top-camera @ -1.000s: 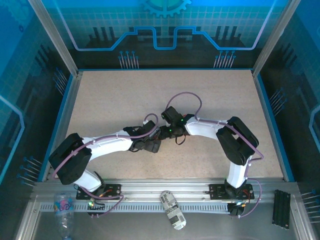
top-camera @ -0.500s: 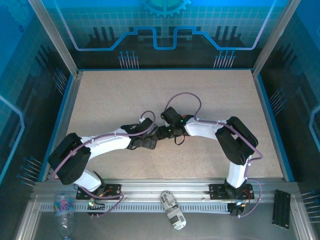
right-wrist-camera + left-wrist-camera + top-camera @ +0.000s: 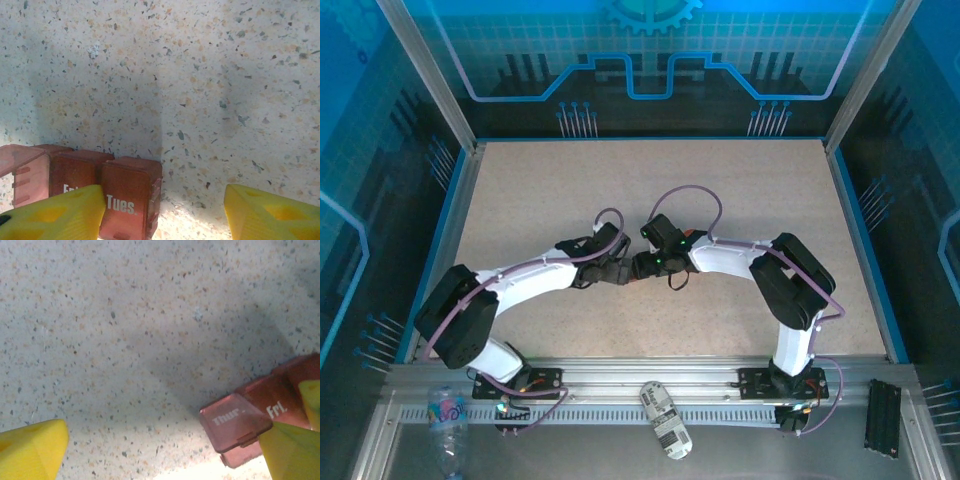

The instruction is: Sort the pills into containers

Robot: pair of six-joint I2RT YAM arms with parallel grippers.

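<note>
Where the two arms meet at mid-table, the left gripper stands spread wide. The maroon containers lie just beside one finger, "Thur." lid open. The right gripper is likewise parted, with the "Tues" cell beside one finger and clear of the other.

Speckled table, water bottle, labelled cylinder, black bar

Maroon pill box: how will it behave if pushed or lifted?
Likely stiff: the pill box looks like moulded hard plastic cells. Probably light and low, so a nudge should slide it on the smooth table rather than tip it. The Thur. lid looks lifted and thin; a bump might flap it shut.
</note>
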